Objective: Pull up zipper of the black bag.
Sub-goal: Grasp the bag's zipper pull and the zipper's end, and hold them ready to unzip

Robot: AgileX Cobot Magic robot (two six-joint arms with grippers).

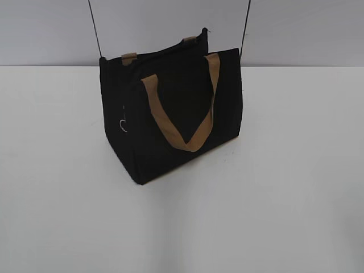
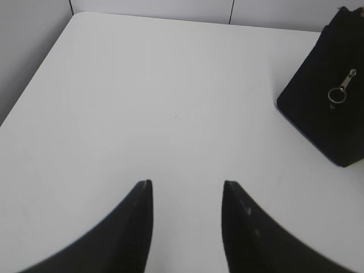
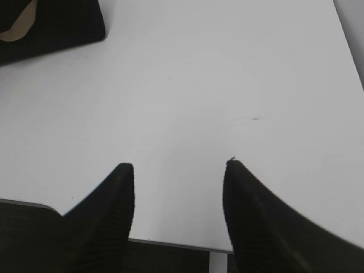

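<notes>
The black bag (image 1: 170, 108) stands upright on the white table, in the middle of the exterior view, with tan loop handles (image 1: 182, 108) and a small white mark (image 1: 123, 125) on its left side panel. In the left wrist view the bag (image 2: 324, 96) is at the far right, and the silver zipper (image 2: 340, 91) with its ring pull hangs on the side facing the camera. My left gripper (image 2: 187, 185) is open and empty, well to the left of the bag. In the right wrist view a corner of the bag (image 3: 51, 25) shows at the top left. My right gripper (image 3: 179, 168) is open and empty, far from it.
The white table (image 1: 284, 199) spreads all round the bag. Its front edge (image 3: 170, 243) shows beneath my right gripper and its left edge (image 2: 34, 79) in the left wrist view. Two thin dark cables (image 1: 95, 28) run up behind the bag. Neither arm shows in the exterior view.
</notes>
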